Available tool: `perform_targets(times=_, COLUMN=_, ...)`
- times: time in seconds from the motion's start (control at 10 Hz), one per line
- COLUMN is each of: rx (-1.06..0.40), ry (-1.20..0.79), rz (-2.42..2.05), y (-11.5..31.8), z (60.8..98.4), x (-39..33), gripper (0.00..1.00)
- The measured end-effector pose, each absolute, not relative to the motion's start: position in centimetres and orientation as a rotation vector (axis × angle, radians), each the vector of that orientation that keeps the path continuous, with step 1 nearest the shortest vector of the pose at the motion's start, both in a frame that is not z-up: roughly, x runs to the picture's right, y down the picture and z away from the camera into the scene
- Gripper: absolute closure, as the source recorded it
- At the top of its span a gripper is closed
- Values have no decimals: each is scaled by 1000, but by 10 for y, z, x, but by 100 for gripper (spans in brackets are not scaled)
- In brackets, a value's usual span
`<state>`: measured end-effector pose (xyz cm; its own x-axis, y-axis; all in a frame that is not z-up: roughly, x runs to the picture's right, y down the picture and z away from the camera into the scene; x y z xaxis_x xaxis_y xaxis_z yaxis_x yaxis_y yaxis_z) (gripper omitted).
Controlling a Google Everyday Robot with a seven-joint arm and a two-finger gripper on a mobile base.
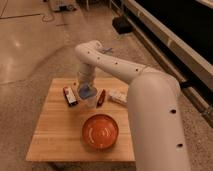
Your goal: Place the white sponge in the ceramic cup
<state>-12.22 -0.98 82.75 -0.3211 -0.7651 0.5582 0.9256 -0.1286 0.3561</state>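
Observation:
The white sponge point(118, 96) lies flat on the wooden table point(55, 135), at the back right, close to my arm. My gripper point(88, 93) hangs over the back middle of the table, left of the sponge and apart from it. A pale rounded shape point(91, 103) just below the gripper looks like the ceramic cup. The gripper hides most of it, so I cannot tell whether the gripper holds anything.
A large orange bowl point(100, 131) stands at the front middle of the table. A dark bar with a red-white label point(69, 96) lies left of the gripper. A slim red object point(101, 97) lies between the gripper and the sponge. My white arm point(155, 115) covers the table's right side.

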Motion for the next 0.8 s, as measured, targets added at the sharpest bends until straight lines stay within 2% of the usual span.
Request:
perform_targets(times=0.1, rx=-290, ry=-780, rz=-1746, y=-12, z=831, x=-121, gripper=78)
perform_targets(times=0.4, rx=-317, ry=-768, rz=-1758, y=-13, z=834, x=-114, gripper=49)
perform_targets(times=0.6, rx=-338, ry=-742, rz=-1753, y=-12, z=833, x=-105, gripper=25)
perform_targets(times=0.8, rx=-332, ry=-726, rz=-1742, y=-17, z=833, x=-97, gripper=21)
